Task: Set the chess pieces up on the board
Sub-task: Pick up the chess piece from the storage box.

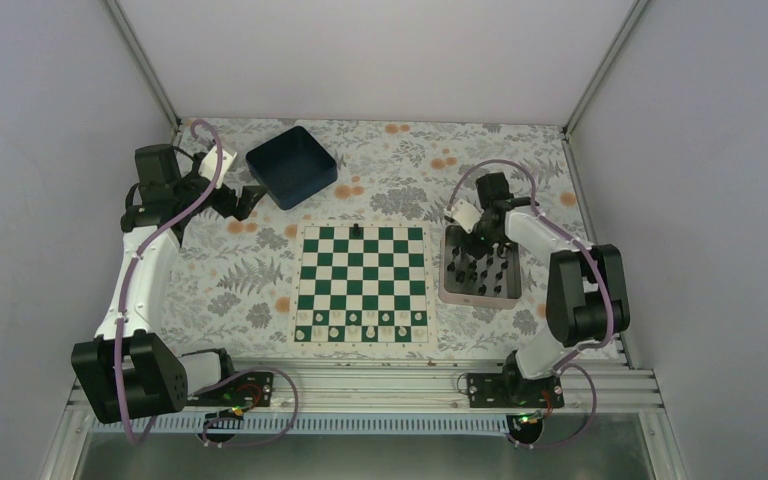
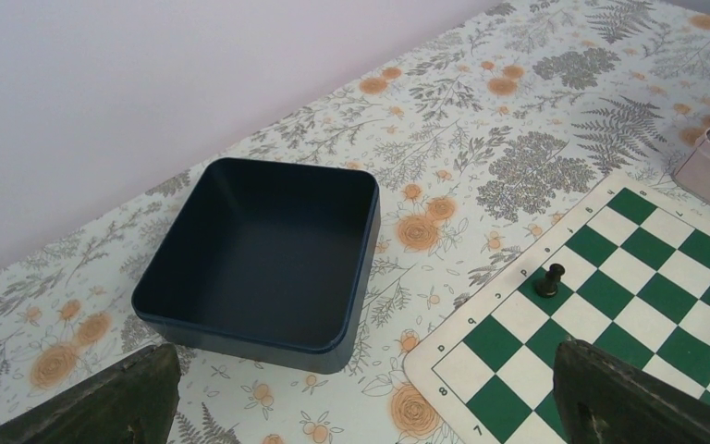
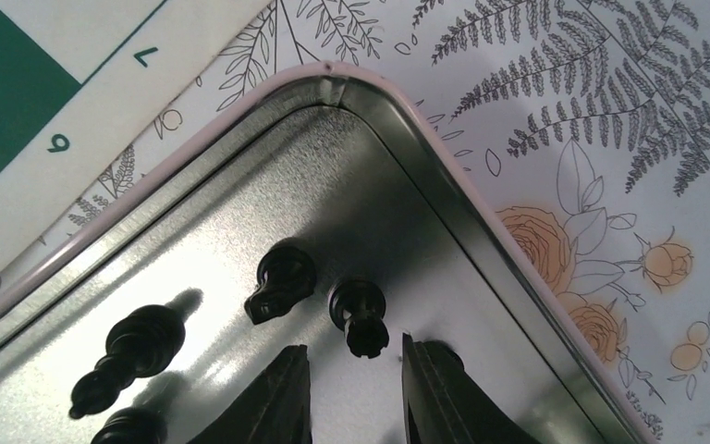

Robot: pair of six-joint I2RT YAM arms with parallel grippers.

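Observation:
The green and white board (image 1: 312, 283) lies mid-table with one black chess piece (image 1: 358, 230) on its far row; that black chess piece (image 2: 550, 279) also shows in the left wrist view on the board (image 2: 467, 347). Several more black pieces (image 1: 485, 270) stand in the silver tray (image 1: 480, 299). My right gripper (image 1: 478, 238) hangs down inside the tray. Its fingertips (image 3: 294, 370) stand apart on either side of a black rook (image 3: 359, 317) without touching it. A knight (image 3: 277, 282) lies just left. My left gripper (image 1: 247, 200) is wide open and holds nothing.
A dark blue bin (image 1: 292, 165) sits at the back left, right in front of the left gripper (image 2: 361, 412). Small white pieces (image 1: 360, 325) line the board's near rows. The tray's rim (image 3: 481, 213) runs close beside the right fingers.

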